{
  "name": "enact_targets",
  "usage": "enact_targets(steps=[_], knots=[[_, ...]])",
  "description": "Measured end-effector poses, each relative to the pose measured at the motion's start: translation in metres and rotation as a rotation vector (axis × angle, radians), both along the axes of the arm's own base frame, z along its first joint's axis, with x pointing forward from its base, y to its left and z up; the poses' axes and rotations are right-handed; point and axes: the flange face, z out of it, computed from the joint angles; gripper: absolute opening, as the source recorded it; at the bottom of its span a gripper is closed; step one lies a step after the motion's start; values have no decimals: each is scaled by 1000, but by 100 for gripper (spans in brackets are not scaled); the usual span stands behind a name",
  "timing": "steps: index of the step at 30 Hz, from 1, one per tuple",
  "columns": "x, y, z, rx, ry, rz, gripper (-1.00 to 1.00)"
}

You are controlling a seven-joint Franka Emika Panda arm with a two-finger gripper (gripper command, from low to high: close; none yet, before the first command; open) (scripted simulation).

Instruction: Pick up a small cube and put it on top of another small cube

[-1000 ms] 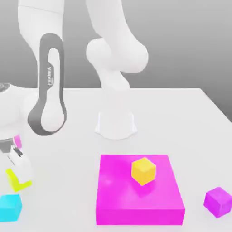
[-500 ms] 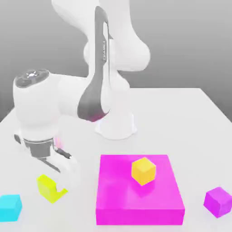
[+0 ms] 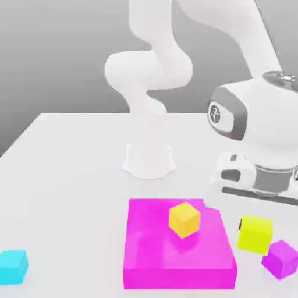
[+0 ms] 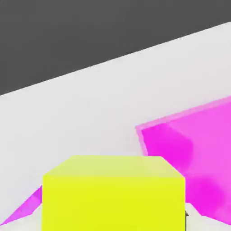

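Lime-yellow cube (image 3: 255, 233) moved across (apparently gripped), beside purple cube (image 3: 281, 258)

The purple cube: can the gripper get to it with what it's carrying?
Probably yes. The gripper, shut on the lime-yellow cube, hangs beside the purple cube, whose top is bare.

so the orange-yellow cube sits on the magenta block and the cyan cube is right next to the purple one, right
Not quite. The orange-yellow cube does sit on the magenta block, but the cyan cube lies far off at the exterior view's left. The cube next to the purple cube is the lime-yellow cube, as the exterior view shows.
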Motion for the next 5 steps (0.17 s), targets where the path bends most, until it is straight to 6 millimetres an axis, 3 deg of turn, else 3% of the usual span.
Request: enact_targets(steps=[1, 2, 5], knots=[[-4, 8, -13, -1, 0, 8, -100], [-6, 12, -23, -1, 0, 13, 100], [-6, 12, -23, -1, 0, 13, 100]])
